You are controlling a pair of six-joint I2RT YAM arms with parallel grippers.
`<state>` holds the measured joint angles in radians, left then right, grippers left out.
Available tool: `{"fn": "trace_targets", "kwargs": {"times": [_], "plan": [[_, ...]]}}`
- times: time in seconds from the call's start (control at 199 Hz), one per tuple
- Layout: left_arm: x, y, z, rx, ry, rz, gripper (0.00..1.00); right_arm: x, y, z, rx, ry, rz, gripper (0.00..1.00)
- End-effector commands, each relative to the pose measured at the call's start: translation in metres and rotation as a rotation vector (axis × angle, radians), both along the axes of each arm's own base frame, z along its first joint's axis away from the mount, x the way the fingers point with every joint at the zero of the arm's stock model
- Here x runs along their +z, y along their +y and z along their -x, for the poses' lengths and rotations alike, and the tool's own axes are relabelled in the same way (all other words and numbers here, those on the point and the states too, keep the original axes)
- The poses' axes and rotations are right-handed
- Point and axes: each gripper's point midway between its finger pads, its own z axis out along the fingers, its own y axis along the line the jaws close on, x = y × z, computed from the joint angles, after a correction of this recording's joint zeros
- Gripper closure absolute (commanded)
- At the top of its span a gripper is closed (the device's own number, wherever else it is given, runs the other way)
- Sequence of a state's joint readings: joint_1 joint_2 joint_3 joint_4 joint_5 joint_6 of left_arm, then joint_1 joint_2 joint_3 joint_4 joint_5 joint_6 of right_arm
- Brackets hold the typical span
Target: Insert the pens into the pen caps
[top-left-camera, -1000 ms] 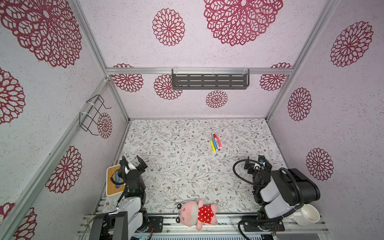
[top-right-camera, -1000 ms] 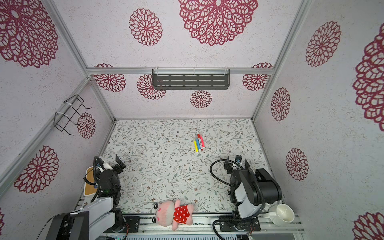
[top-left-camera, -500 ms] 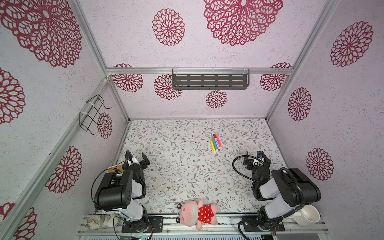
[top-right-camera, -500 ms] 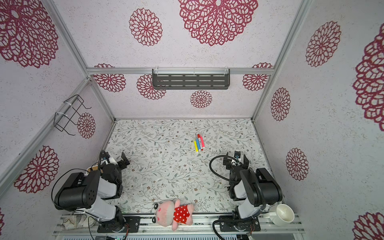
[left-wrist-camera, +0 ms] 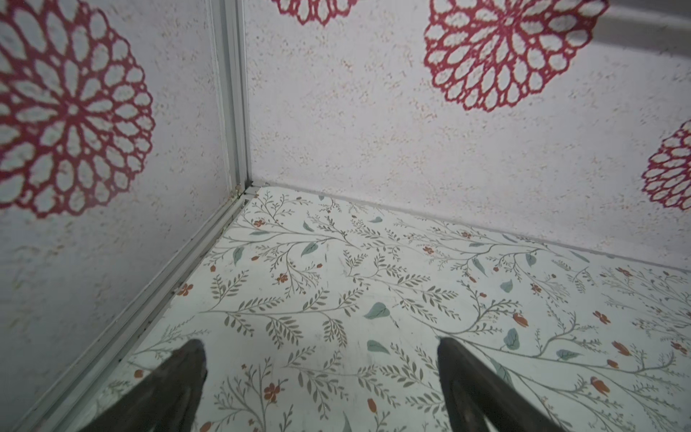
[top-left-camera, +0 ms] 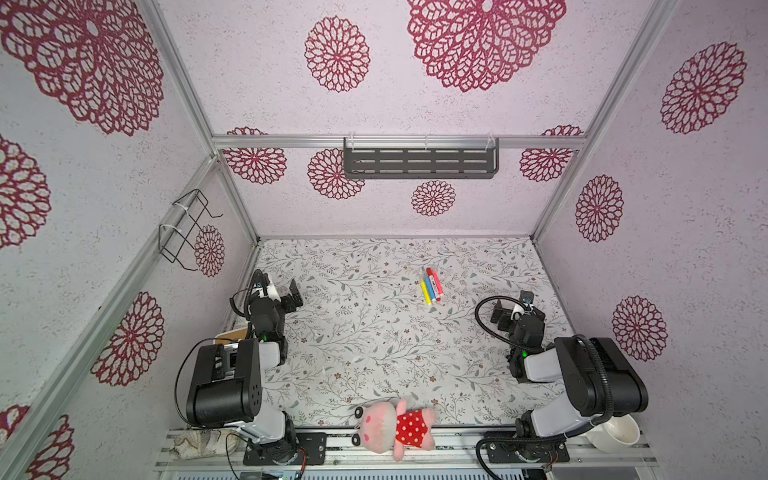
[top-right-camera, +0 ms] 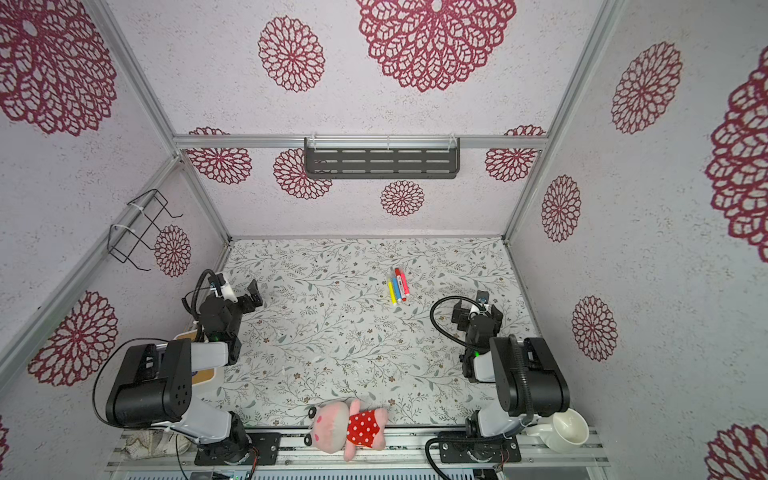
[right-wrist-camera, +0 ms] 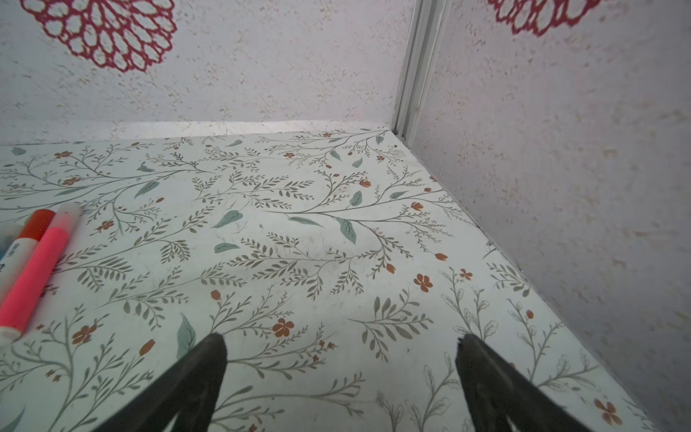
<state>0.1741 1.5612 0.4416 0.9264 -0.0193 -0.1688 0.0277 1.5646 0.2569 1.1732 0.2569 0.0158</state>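
Four thin plastic marker pens (top-left-camera: 431, 286), lying right of centre on the floral desk (top-left-camera: 353, 332), look light, stiff, slick, best pinched mid-barrel; both jaws stand wide, empty.

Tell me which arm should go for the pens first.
Right. The pens lie right of the middle, nearer the open right hand than the open left hand. The right wrist view shows the pink pen; the left shows none.
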Motion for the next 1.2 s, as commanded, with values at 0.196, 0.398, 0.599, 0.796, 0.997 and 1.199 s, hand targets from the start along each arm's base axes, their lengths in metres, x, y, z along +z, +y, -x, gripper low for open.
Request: {"fn": "trace_targets", "kwargs": {"times": [0.196, 0.398, 0.599, 0.796, 0.997, 1.199], "plan": [[-0.0177, -0.0043, 0.0076, -0.026, 0.072, -0.004, 0.01, 0.0152, 0.0025, -0.0019, 0.012, -0.055, -0.024, 0.01], [-0.0173, -0.0057, 0.0069, -0.011, 0.074, -0.024, 0.01, 0.0154, 0.0022, -0.0014, 0.011, -0.056, -0.021, 0.01], [-0.0167, -0.0056, 0.0069, -0.009, 0.073, -0.027, 0.01, 0.0155, 0.0024, -0.0017, 0.011, -0.056, -0.02, 0.01], [-0.0171, -0.0053, 0.006, -0.011, 0.075, -0.023, 0.01, 0.0153, 0.0026, -0.0017, 0.012, -0.055, -0.02, 0.01], [-0.0178, -0.0057, 0.0063, -0.012, 0.077, -0.022, 0.01, 0.0158, 0.0026, -0.0019, 0.012, -0.057, -0.019, 0.01], [-0.0194, -0.0058, 0.0053, -0.014, 0.084, -0.021, 0.01, 0.0155, 0.0025, -0.0017, 0.011, -0.056, -0.019, 0.01]]}}
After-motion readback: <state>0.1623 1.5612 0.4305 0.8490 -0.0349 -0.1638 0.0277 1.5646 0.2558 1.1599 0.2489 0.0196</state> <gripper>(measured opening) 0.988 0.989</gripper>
